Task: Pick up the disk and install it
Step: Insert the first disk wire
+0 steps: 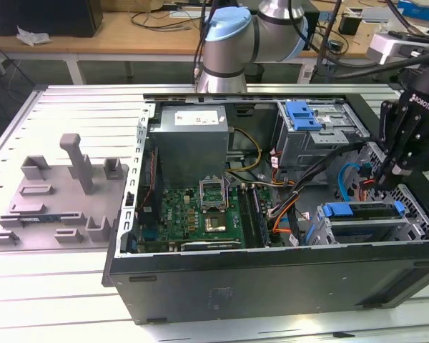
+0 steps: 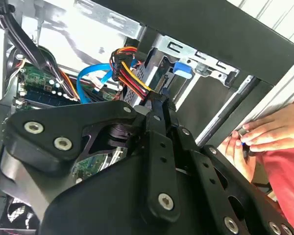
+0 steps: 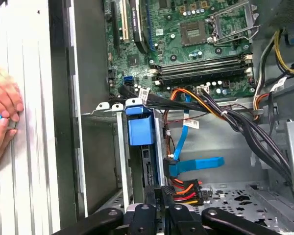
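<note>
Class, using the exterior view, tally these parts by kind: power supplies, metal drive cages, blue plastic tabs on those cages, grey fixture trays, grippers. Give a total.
power supply: 1
metal drive cages: 2
blue plastic tabs: 3
grey fixture tray: 1
gripper: 1
Total: 8

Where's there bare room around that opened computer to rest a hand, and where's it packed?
Free: the slotted table, bordered by the grey fixture and the computer case. Packed: the cables between the motherboard and the drive cage.
</note>
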Robot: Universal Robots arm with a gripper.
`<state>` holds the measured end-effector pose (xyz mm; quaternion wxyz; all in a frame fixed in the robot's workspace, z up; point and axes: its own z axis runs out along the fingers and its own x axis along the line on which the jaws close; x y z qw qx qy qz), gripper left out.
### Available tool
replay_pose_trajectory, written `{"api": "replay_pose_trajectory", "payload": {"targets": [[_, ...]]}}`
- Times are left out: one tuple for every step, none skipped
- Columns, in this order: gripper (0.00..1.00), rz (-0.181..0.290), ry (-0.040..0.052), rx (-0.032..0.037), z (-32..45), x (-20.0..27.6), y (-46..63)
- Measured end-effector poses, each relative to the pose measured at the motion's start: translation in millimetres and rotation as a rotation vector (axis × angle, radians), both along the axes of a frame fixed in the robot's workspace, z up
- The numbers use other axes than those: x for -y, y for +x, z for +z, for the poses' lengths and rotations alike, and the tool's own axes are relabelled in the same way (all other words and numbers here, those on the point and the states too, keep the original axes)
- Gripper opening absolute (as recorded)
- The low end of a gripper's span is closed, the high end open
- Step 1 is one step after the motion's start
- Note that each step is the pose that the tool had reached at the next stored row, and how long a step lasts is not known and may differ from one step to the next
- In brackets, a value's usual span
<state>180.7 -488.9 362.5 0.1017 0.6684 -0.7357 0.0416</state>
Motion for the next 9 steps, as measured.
{"api": "replay_pose_trajectory", "payload": {"targets": [[0.16,0.010,0.0139,0.0079,0.0,0.0,-2.1],[0.16,0.014,0.0199,0.0121,-0.2,0.0,-3.0],[0.16,0.016,0.0219,0.0136,-0.1,0.1,-3.4],[0.16,0.018,0.0242,0.0153,-0.1,0.1,-3.9],[0.16,0.025,0.0307,0.0206,0.0,0.5,-5.3],[0.16,0.030,0.0340,0.0242,0.0,1.1,-6.5],[0.16,0.033,0.0365,0.0274,0.0,1.9,-7.6],[0.16,0.036,0.0385,0.0306,0.0,3.0,-8.5],[0.16,0.038,0.0398,0.0324,0.0,3.6,-9.0]]}}
